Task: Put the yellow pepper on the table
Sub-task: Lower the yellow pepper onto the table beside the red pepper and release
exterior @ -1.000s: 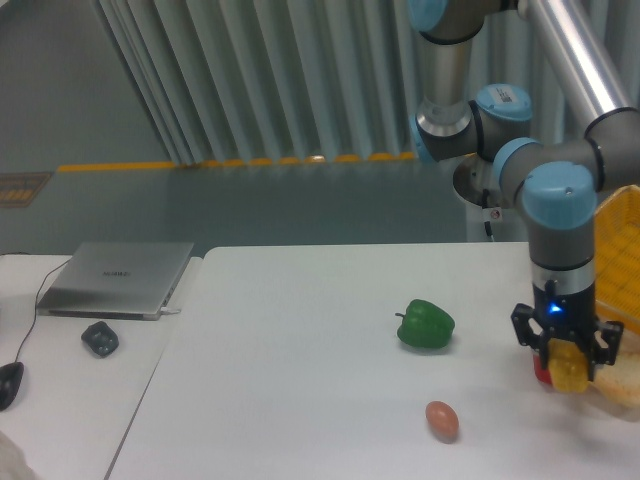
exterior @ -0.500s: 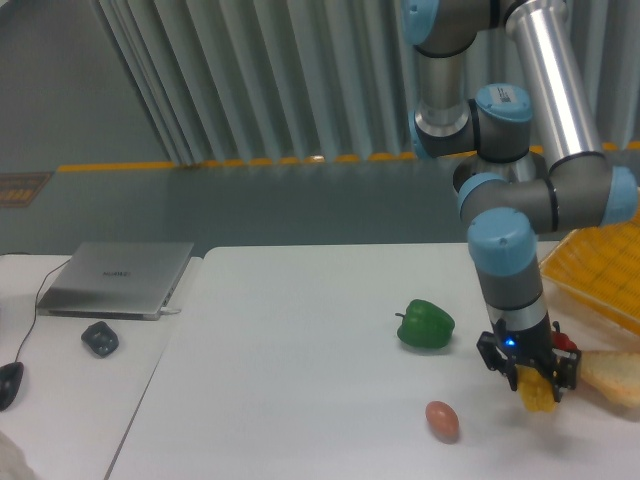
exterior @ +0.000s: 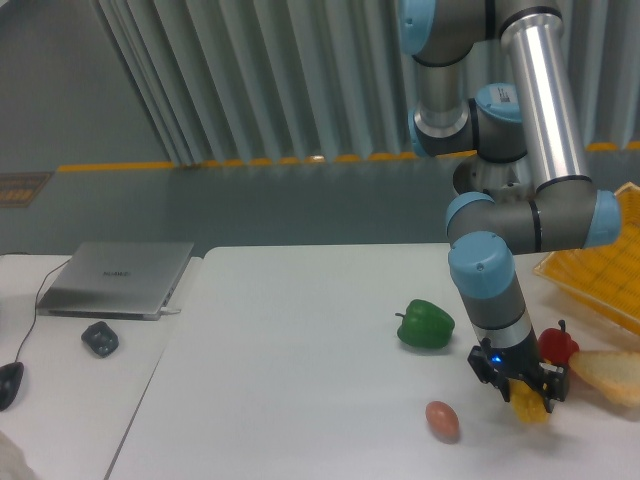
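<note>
While fingers grip the yellow pepper above the table, no legible writing

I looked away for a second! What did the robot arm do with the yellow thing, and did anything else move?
The gripper carried the yellow pepper leftward across the table, away from the yellow basket, and slightly lower. It kept hold of the pepper throughout. That uncovered the red pepper, which now shows beside it. The green pepper, the small brown egg-shaped thing, the laptop stayed put.
</note>
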